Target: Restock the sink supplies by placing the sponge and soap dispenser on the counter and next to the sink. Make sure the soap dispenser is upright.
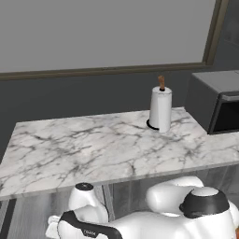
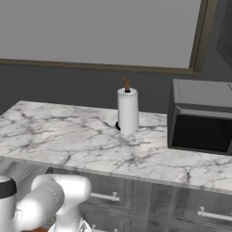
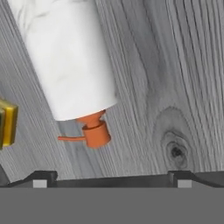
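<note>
soap dispenser lies on its side in the open grey wood drawer, long axis slanting away, orange pump toward the fingers, which look spread and empty; sponge just beside.

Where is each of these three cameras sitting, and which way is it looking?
Left base view: behind the arm on its left, facing the white grey-veined marble counter; the white arm fills the lower right.
Right base view: behind on its right, same counter; arm at lower left.
Hand view: on the hand, aimed at the pale bottle-shaped soap dispenser with orange pump lying on grey wood.
Both base views share the white paper-towel roll and dark microwave.
</note>
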You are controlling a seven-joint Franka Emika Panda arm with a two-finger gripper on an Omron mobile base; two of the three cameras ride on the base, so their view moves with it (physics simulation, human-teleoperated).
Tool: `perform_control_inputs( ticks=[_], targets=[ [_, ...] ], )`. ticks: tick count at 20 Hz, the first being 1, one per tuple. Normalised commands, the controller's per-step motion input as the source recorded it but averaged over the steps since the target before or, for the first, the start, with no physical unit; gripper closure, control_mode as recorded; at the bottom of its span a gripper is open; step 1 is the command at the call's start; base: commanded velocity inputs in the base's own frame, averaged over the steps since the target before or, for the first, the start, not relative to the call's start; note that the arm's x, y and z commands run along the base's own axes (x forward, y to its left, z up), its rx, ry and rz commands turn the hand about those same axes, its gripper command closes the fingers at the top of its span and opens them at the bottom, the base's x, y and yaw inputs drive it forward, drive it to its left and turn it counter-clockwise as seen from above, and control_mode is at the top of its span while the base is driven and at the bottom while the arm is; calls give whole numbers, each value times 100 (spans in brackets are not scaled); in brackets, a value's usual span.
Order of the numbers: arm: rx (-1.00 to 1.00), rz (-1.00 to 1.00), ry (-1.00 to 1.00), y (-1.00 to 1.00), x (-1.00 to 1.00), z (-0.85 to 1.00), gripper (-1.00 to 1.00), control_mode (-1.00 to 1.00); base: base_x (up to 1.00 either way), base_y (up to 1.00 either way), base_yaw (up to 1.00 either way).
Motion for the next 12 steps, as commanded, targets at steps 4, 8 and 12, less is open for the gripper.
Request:
perform_control_inputs(
  ticks=[4,8,12],
  targets=[
    [-5,11,3,30,4,-27,-100,-100,0,0,0],
    [-1,17,3,14,15,-32,-100,-100,0,0,0],
    [-2,14,0,8,10,-36,-100,-100,0,0,0]
  ],
)
